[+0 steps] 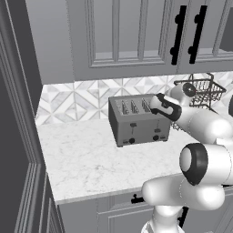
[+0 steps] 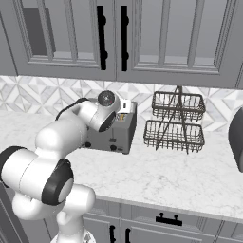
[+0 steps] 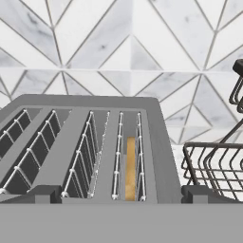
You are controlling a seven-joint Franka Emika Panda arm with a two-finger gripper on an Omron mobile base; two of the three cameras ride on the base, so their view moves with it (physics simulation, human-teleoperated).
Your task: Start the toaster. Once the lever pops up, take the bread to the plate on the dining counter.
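Observation:
The grey toaster (image 1: 139,120) stands on the marble worktop against the tiled backsplash, two black levers and two knobs on its front. In the hand view I look down on the toaster (image 3: 85,109), and the bread (image 3: 130,166) sits low in its rightmost slot as a tan edge. The bread (image 2: 122,116) also peeks from the toaster (image 2: 114,137) in the right base view. My gripper (image 3: 121,193) hovers open just above the toaster's right end, its fingertips (image 3: 45,192) wide apart and holding nothing. My hand (image 1: 164,107) covers the toaster's right top corner. The plate and the dining counter are out of view.
A two-tier black wire basket rack (image 2: 175,121) stands just right of the toaster, close to my hand. A dark appliance (image 2: 237,137) sits at the far right edge. Upper cabinets (image 1: 132,36) hang overhead and a tall cabinet (image 1: 18,136) walls the left. Bare worktop (image 1: 82,159) lies in front.

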